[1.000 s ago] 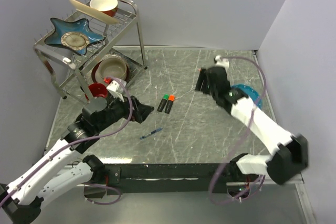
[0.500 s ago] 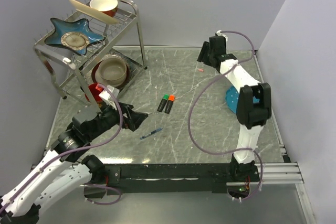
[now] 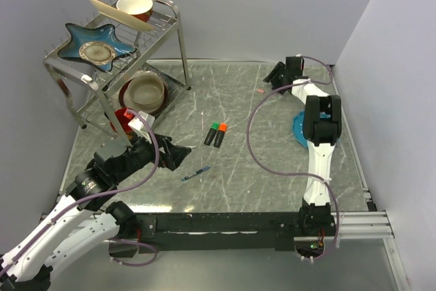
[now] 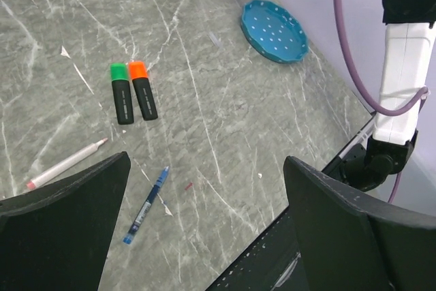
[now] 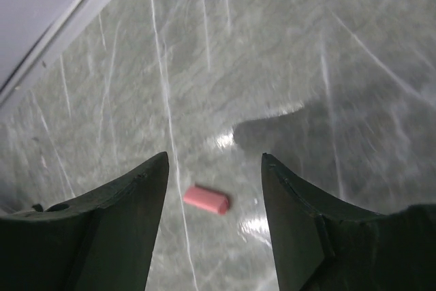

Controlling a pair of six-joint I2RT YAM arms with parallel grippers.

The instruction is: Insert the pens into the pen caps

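The grey marbled counter carries a wire dish rack at its far left corner, stacked with bowls and plates. The left end effector hangs over the near left part of the counter with its jaws spread wide and nothing between them. The right end effector is low over the far right corner; its jaws stand apart, holding nothing. A blue dotted dish lies near the right edge. Mid-counter, two black markers lie side by side, touching, one wearing a green cap, the other an orange cap. Nearer the arms lie the blue ballpoint and, to its left, the white-pink pen — both uncapped. The pink cap lies on its side on the counter — framed between the right fingers in the wrist view, touching neither.
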